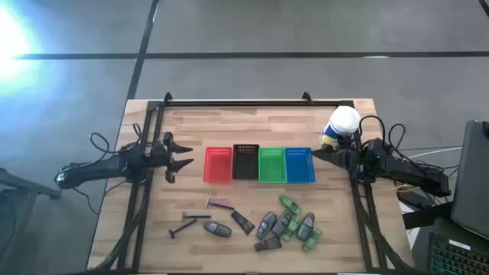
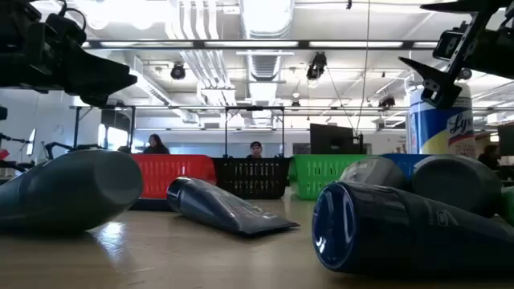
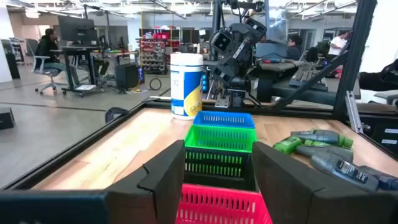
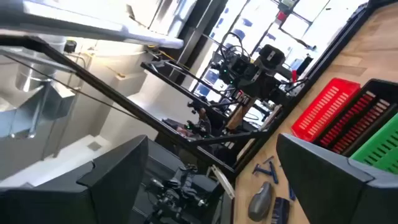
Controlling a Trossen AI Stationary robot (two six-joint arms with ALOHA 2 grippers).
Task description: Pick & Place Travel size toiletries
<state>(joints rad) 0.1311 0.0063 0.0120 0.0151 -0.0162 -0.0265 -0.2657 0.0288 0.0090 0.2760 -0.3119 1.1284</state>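
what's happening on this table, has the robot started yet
Nothing is being handled yet. The left tool hangs open beside the red plastic basket, and the right tool hangs open by the blue plastic basket, near the white-capped yellow-and-blue canister. Between those baskets sit a black basket and a green basket. The travel size toiletries, small green bottles, grey oval pieces, dark tubes and thin razors, lie loose on the wooden table in front of the baskets.

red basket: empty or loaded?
Empty. The high view shows only the bare floor of the red basket; the toiletries all lie on the table.
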